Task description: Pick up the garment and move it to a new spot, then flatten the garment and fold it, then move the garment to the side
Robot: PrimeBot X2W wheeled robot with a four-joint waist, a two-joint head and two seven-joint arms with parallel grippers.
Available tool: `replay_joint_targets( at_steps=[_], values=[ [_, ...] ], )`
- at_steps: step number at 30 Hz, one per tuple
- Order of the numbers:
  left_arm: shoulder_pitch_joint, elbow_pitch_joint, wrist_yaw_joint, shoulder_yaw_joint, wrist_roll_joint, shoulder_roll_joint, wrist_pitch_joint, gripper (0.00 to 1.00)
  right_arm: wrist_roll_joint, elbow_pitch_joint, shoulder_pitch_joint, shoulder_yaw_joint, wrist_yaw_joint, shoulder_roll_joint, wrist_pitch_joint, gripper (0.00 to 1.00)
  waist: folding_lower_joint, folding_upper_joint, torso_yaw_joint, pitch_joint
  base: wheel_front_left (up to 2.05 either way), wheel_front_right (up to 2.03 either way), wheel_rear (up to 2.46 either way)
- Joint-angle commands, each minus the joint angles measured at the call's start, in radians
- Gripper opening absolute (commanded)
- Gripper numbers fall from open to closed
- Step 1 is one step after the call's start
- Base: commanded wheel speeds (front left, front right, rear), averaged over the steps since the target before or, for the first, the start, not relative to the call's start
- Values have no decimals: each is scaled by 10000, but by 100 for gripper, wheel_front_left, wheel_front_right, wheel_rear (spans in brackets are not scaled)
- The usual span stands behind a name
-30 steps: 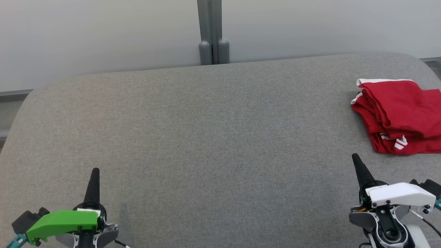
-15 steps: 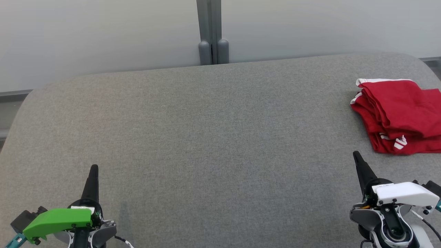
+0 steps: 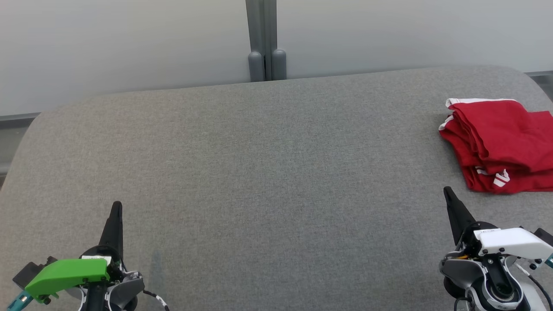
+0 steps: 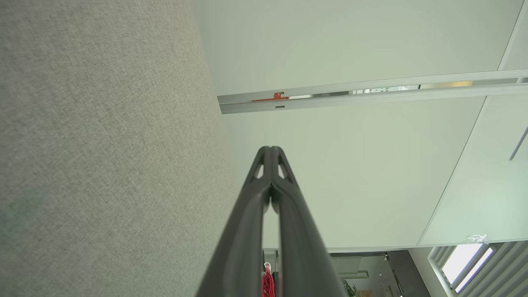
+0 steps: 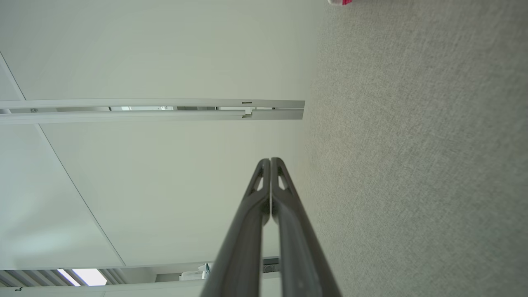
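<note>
The folded red garment lies at the counter's right edge. The right hand hovers over the counter's near right part and the left hand over its near left. Both hands are closed and empty.

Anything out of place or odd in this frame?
Nothing stands out. The red garment lies folded at the right side of the grey surface, its layers slightly uneven. The left end effector and right end effector are shut, empty, clear of it.

grey fabric surface (pale wall behind)
</note>
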Motion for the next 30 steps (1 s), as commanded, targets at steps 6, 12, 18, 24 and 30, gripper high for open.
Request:
replay_joint_targets(
  at_steps=[6,12,18,24,30],
  values=[
    [-201,-59,-65,78,-478,77,153,0,556,-115,-2,-57,4,-45,128,0,0,0,-8,0,0,0,0],
    [-199,-60,-67,88,-576,79,200,0,715,-127,1,-64,4,-45,152,0,0,0,-12,0,0,0,0],
    [-198,-60,-67,88,-576,77,200,0,715,-127,1,-64,4,-45,152,0,0,0,-12,0,0,0,0],
    [-198,-61,-67,86,-575,77,199,0,716,-127,1,-63,4,-45,151,0,0,0,-12,0,0,0,0],
    [-198,-61,-67,85,-576,77,199,0,716,-127,2,-62,4,-45,151,0,0,0,-12,0,0,0,0]
  ],
)
